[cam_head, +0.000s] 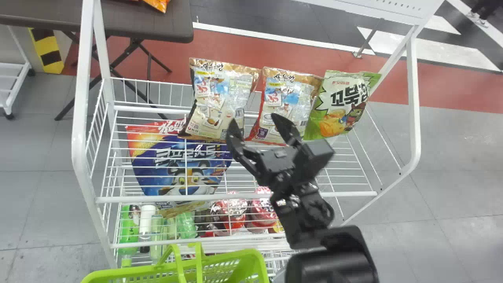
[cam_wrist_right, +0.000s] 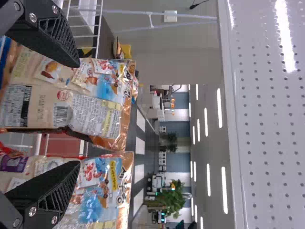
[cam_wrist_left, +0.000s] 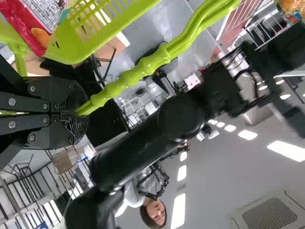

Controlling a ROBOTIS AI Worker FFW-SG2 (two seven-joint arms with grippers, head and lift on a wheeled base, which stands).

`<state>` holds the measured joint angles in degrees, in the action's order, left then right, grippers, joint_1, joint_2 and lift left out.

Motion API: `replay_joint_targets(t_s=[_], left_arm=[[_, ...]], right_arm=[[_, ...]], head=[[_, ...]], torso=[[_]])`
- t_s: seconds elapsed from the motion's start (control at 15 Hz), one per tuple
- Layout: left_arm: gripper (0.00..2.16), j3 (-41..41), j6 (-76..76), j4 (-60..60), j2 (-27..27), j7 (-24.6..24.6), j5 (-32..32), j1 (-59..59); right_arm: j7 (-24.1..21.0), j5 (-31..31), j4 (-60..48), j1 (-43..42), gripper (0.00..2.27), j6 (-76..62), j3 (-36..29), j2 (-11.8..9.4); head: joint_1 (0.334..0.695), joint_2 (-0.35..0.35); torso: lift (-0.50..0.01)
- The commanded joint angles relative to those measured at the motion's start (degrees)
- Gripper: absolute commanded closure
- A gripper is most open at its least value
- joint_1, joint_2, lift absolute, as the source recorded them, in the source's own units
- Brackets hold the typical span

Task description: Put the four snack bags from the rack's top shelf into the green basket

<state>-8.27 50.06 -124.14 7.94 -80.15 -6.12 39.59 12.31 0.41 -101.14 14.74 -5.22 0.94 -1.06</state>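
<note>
Have the right gripper (cam_head: 253, 119) released, fingers spread wide, in front of the gap between the left gold snack bag (cam_head: 220, 98) and the middle gold snack bag (cam_head: 285, 104); cannot tell about contact with either. See both standing on the rack's top shelf (cam_head: 235, 195), toward the far edge, with the green snack bag (cam_head: 342, 104) just beside the middle one, on the right. Find the blue bag (cam_head: 180, 165) lower down, behind the wires, toward the left edge. Have the left gripper (cam_wrist_left: 78, 110) clenched on the handle (cam_wrist_left: 128, 81) of the green basket (cam_head: 220, 257), by the rack's near left corner. Make out a red package (cam_wrist_left: 24, 24) inside the basket.
</note>
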Motion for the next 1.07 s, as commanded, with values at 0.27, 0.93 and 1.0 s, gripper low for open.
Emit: replay_joint_targets(t_s=[0.27,0.93,1.0], left_arm=[[1.54,0.4,-0.2,0.0,0.2,-0.8,-0.5,0.4],[1.54,0.2,-0.3,-0.5,0.2,-0.7,-0.7,0.5],[1.54,0.2,-0.3,-0.5,0.2,-0.6,-0.7,0.4]], right_arm=[[-1.3,2.8,14.2,-12.8,0.19,5.5,2.8,1.1],[5.2,3.4,0.9,-6.7,2.10,13.8,3.6,0.8],[5.5,3.3,-1.8,-4.9,2.10,13.8,3.4,0.7]], head=[[0.695,-0.293],[0.695,-0.229],[0.695,-0.231]], torso=[[0.000],[0.000],[0.000]])
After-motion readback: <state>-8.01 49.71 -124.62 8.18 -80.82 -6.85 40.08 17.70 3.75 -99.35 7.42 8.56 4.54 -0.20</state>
